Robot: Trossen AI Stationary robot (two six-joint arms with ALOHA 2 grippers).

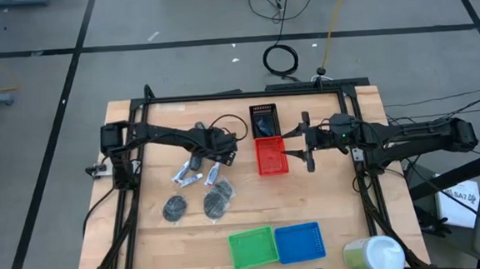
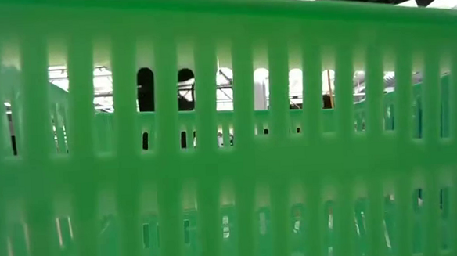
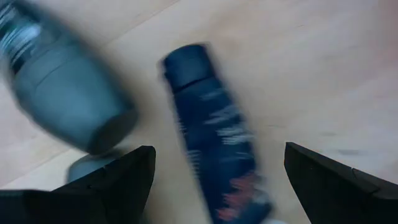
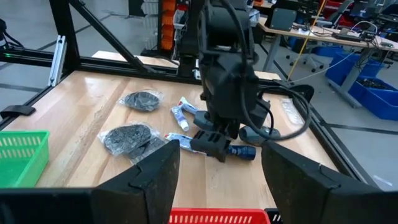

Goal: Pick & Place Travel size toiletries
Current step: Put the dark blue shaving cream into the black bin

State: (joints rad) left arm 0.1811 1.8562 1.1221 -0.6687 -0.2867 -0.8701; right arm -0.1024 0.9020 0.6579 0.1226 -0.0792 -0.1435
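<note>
My left gripper (image 1: 221, 151) is open and points down over the toiletries; it also shows in the right wrist view (image 4: 214, 142). In the left wrist view its fingers (image 3: 112, 183) stand on either side of a dark blue mini bottle (image 3: 214, 149) that lies flat on the table, without touching it. A second blue-grey bottle (image 3: 62, 93) lies beside it. Thin white tubes (image 4: 183, 115) and two round dark pads in clear wrap (image 1: 175, 207) (image 1: 217, 203) lie nearby. My right gripper (image 1: 295, 144) is open and empty beside the red basket (image 1: 271, 156).
A black basket (image 1: 264, 120) stands behind the red one. A green basket (image 1: 253, 246) and a blue basket (image 1: 300, 242) stand at the near edge, with a large white-and-green cylinder (image 1: 373, 256) at the near right. The green basket (image 2: 229, 144) fills the low view.
</note>
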